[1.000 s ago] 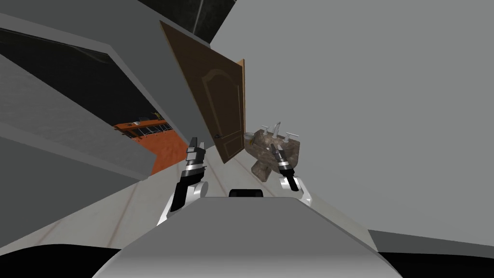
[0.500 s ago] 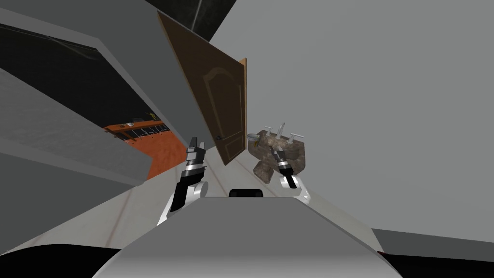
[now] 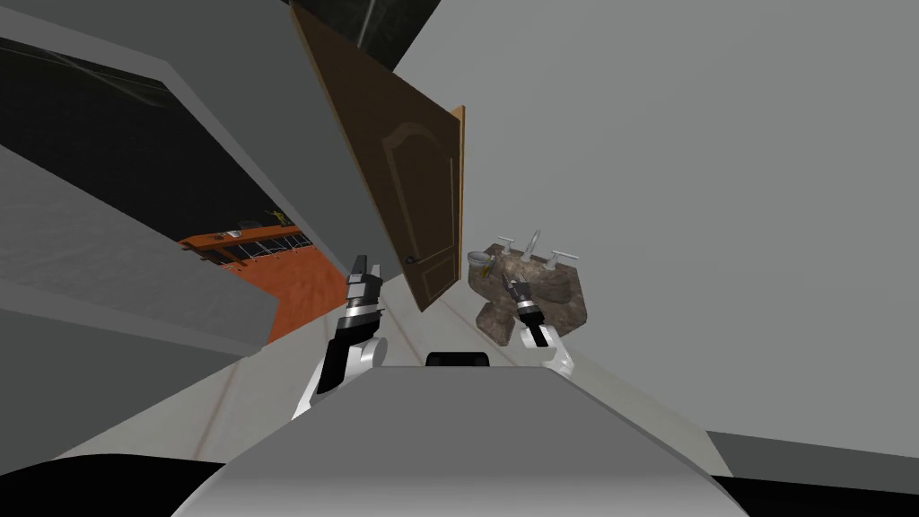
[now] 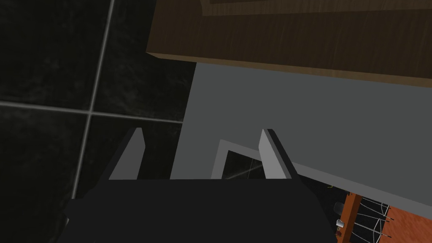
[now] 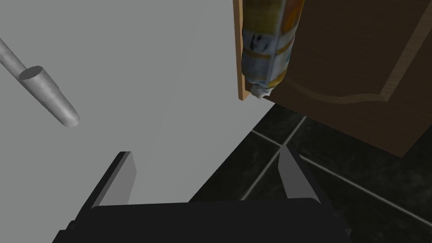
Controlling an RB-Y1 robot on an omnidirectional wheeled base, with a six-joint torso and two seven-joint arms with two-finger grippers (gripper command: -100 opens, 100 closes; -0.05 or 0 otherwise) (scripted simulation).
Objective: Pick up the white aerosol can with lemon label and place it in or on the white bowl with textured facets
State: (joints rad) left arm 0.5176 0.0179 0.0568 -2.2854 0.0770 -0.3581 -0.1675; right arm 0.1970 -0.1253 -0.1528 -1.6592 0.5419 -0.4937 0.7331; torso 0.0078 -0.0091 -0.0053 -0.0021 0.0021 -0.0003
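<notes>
- Right gripper [image 5: 205, 150] released; lemon-label aerosol can [image 5: 270, 46] seen ahead, by door [image 5: 358, 63] edge.
- Left gripper [image 4: 201, 130] released, fingers spread.
- Stone sink [image 3: 561, 289] located at 1 o'clock.

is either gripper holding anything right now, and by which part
Nothing is held. The left gripper and the right gripper are both open and empty; the aerosol can is ahead of the right gripper, untouched.

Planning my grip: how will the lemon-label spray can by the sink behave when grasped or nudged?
The can looks rigid and smooth-sided, so it may slip from the thin-fingered right tool. Tall, narrow and near the edge of the sink, it could tip, then roll.
</notes>
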